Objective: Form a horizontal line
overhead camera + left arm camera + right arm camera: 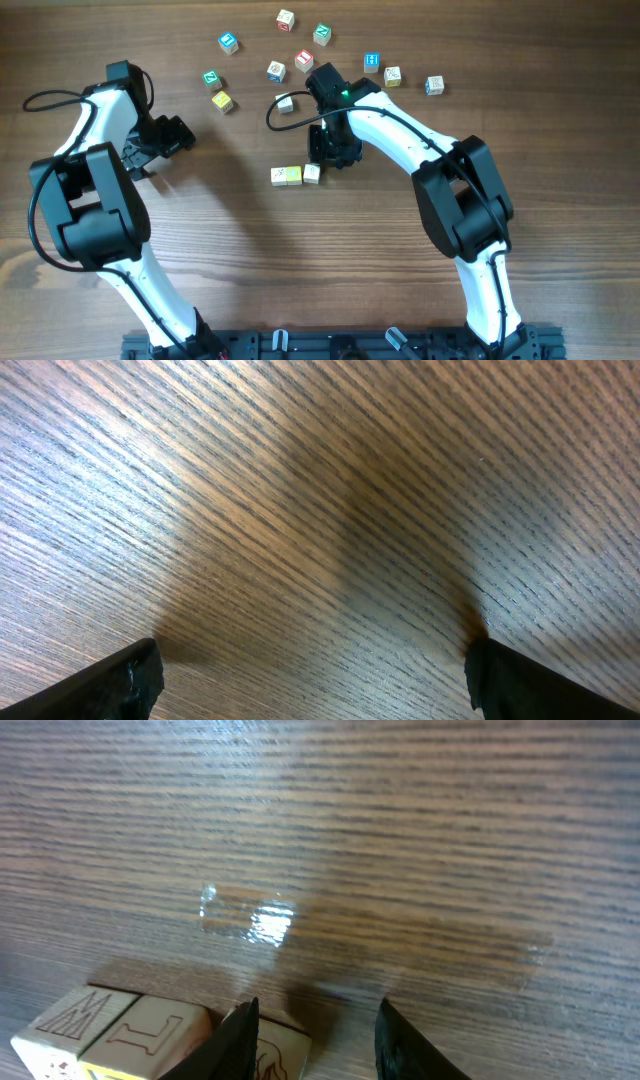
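well, at the far left the left pincer (312, 672) hangs wide open over bare desk (330, 270), holding nothing and well apart from the work. moving right, the horizontal line (294, 176) lies near the middle of the desk and counts three cubes, touching side to side. its long axis runs left to right in the overhead view, and its free end for new cubes is the right one. the third cube (312, 173) sits a touch higher than its two neighbours and looks slightly turned, so the row kinks there. just right of it the right pincer (318, 1020) stands partly open, low over the desk. the wrist view shows the third cube against one finger with a gap to the other, so i judge nothing is clamped. to do this step well, i would lift straight up so neither finger drags the cube, then nudge it flush with its neighbour before fetching a fourth from the loose cubes (392, 75) farther up the desk. each new cube should go down just beside the right end, square to the row.
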Available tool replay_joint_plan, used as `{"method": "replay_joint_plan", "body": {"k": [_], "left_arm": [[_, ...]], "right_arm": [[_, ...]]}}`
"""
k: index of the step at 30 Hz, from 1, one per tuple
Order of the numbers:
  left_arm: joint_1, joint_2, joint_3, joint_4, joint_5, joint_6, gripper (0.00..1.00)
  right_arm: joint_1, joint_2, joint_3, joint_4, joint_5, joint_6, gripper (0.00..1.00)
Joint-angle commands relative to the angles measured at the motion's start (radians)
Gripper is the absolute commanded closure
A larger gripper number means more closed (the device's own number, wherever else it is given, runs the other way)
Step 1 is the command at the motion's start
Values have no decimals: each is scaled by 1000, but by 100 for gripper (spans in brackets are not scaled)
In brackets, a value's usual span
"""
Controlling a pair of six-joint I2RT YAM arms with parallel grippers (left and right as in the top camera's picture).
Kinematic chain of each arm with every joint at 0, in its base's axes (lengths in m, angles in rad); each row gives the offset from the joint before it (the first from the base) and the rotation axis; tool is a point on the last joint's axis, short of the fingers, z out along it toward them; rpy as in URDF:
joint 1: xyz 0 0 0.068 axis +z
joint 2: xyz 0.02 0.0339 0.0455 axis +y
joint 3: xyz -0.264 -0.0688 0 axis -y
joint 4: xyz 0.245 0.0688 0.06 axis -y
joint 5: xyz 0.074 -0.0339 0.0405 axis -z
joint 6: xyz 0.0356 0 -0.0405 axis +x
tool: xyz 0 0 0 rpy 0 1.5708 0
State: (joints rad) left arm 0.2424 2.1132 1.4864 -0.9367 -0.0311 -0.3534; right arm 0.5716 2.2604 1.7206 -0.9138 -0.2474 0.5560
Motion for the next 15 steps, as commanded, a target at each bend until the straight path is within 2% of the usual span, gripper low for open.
{"method": "replay_joint_plan", "body": {"k": [1, 8, 12, 15], "left_arm": [[1, 17, 12, 3, -1, 1, 0], [1, 17, 12, 3, -1, 1, 0], [1, 17, 12, 3, -1, 1, 0], [1, 17, 12, 3, -1, 1, 0]], "right_arm": [[5, 8, -14, -17, -17, -3, 61], [5, 8, -14, 31, 17, -3, 60], [-3, 8, -14, 50, 124, 53, 47], [-22, 8, -14, 40, 124, 53, 44]]}}
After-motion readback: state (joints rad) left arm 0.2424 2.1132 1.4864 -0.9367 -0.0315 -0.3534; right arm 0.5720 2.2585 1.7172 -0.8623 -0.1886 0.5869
